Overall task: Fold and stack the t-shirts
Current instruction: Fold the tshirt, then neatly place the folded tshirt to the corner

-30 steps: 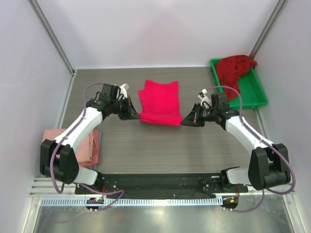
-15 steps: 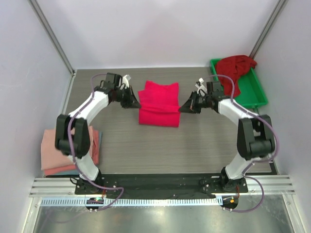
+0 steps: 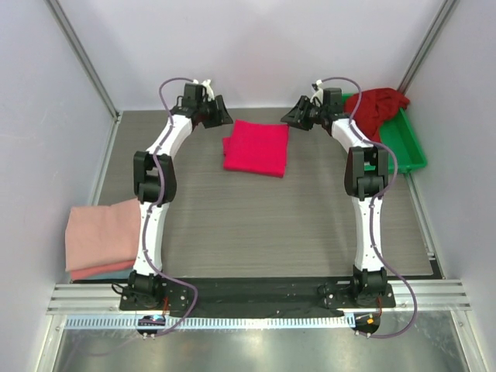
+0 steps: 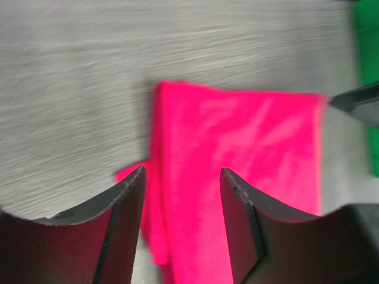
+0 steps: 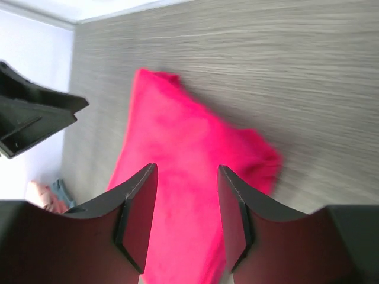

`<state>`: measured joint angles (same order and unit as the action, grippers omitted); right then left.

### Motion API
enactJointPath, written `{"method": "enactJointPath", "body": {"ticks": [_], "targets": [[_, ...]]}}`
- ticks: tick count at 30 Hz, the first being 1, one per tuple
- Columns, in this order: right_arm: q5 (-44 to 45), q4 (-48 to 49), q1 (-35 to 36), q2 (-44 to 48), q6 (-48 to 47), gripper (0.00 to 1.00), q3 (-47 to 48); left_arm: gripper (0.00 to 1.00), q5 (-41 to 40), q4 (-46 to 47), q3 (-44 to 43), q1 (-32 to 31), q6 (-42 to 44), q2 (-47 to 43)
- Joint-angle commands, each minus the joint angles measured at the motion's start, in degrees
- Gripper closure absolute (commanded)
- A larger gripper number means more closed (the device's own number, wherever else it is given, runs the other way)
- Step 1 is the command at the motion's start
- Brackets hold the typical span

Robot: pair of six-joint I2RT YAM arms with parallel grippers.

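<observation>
Lying flat on the grey worktop (image 3: 232, 225), toward twelve o'clock from its middle, was the bright pinkish-red t-shirt (image 3: 256, 147). It was folded into a squarish packet, with a spare flap of cloth poking out along its nine o'clock edge.

From where I stood, both arms were stretched far out over the worktop. The left arm (image 3: 153, 177) reached to the shirt's eleven o'clock corner. Its jaws stood apart just beside that corner, gripping no cloth. The right arm (image 3: 370, 172) mirrored it at the one o'clock corner, its jaws likewise apart and near the cloth without clamping it.

Through the left wrist camera the shirt (image 4: 237, 177) showed between and beyond the two dark fingers (image 4: 121, 231), and the tip of the other arm's jaws peeked in at three o'clock. Through the right wrist camera the shirt (image 5: 177, 171) lay beneath the spread fingers (image 5: 139, 219), and one corner looked rumpled.

At two o'clock, against the right wall, sat the green tray (image 3: 403, 151). It held the darker crimson t-shirt (image 3: 373, 108) in a crumpled heap that spilled over the tray's far rim.

At eight o'clock, by the left edge of the worktop, rested the stack of pale salmon-pink t-shirts (image 3: 101, 236). They were folded into rectangles, one upon another, well apart from the bright shirt.
</observation>
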<state>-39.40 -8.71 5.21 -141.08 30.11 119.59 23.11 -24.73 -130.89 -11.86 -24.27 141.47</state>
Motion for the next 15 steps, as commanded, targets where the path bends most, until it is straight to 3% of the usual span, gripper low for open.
{"method": "enactJointPath", "body": {"ticks": [1,5,9,15], "targets": [[0.7,1.9,-0.2,-0.3,0.4,0.49,4.7,0.45,-5.5,2.1,0.9,-0.1,1.9,-1.6],[-1.9,2.5,-0.2,4.6,0.1,0.49,-2.5,0.37,-6.3,-2.0,6.3,-0.2,6.2,-7.3],[-4.4,3.5,0.2,10.0,0.8,0.52,-11.6,0.33,-1.5,-7.8,10.8,0.4,8.5,-10.9],[-5.7,2.2,1.8,15.9,-4.4,0.52,-18.5,0.3,3.3,-6.7,18.5,2.4,4.7,-12.0]]}}
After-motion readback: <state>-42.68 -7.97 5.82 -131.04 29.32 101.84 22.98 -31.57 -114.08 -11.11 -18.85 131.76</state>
